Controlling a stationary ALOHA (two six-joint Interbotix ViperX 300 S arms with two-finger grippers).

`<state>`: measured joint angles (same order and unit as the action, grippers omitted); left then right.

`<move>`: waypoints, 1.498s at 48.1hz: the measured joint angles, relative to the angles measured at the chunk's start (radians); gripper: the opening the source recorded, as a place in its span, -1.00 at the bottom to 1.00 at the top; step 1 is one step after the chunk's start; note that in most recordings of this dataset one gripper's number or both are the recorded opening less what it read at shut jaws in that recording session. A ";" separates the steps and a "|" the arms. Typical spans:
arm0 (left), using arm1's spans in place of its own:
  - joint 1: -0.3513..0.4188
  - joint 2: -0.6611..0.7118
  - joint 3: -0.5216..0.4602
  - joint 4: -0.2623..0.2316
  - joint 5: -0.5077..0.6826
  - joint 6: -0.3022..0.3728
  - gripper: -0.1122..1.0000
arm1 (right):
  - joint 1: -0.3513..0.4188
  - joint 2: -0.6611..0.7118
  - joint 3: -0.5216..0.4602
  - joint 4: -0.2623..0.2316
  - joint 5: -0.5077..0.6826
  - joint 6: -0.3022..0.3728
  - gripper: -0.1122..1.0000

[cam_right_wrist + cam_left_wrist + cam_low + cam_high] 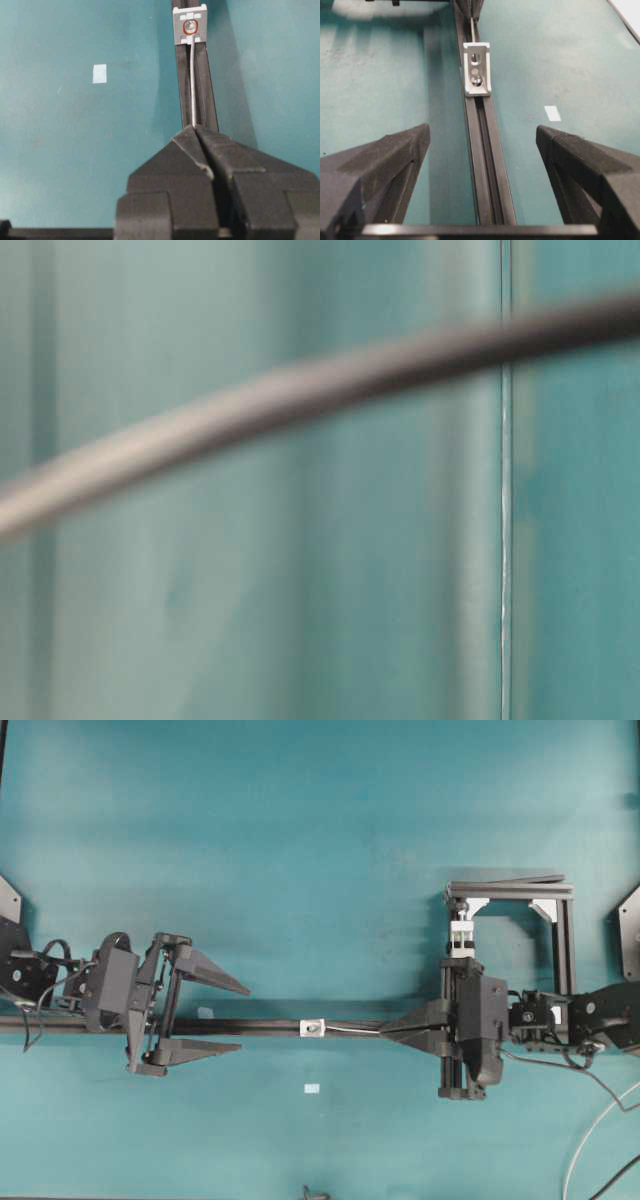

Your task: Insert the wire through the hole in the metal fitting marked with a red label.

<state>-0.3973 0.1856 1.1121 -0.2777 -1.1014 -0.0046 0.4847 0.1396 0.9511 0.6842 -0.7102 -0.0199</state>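
Robotics lab bench — teal mat (300,840), black rail (250,1025), clamp block (461,935)

Matte teal tabletop (300,840), evenly lit

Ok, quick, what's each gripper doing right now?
Left gripper: open, holding nothing, straddling the black rail.
Right gripper: shut on the wire.

arms: black | claws (205,1012): black tapered fingers (385,165) | cabling: black, grey
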 measured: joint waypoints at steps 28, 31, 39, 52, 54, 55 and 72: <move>0.000 0.000 0.000 -0.002 0.005 0.000 0.17 | -0.006 0.000 -0.011 -0.002 0.000 -0.023 -0.81; 0.000 -0.002 0.000 0.000 0.005 0.000 0.16 | -0.006 0.000 -0.012 0.000 0.000 -0.025 -0.81; 0.000 0.000 -0.003 0.000 0.005 0.000 0.16 | -0.012 0.017 -0.021 -0.002 0.000 -0.023 -0.81; 0.000 0.000 -0.011 -0.002 0.021 0.000 0.16 | -0.028 0.034 -0.041 -0.002 -0.002 -0.040 -0.81; 0.000 0.000 -0.014 0.000 0.028 0.000 0.16 | -0.031 0.038 -0.044 -0.002 -0.002 -0.049 -0.81; 0.000 0.000 -0.014 -0.002 0.031 0.000 0.16 | -0.031 0.038 -0.046 -0.002 -0.002 -0.051 -0.81; 0.002 -0.002 -0.026 -0.002 0.040 0.000 0.16 | -0.049 0.061 -0.084 -0.002 -0.002 -0.097 -0.81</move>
<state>-0.3958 0.1841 1.0861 -0.2792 -1.0615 -0.0046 0.4357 0.2010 0.8667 0.6826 -0.7118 -0.1166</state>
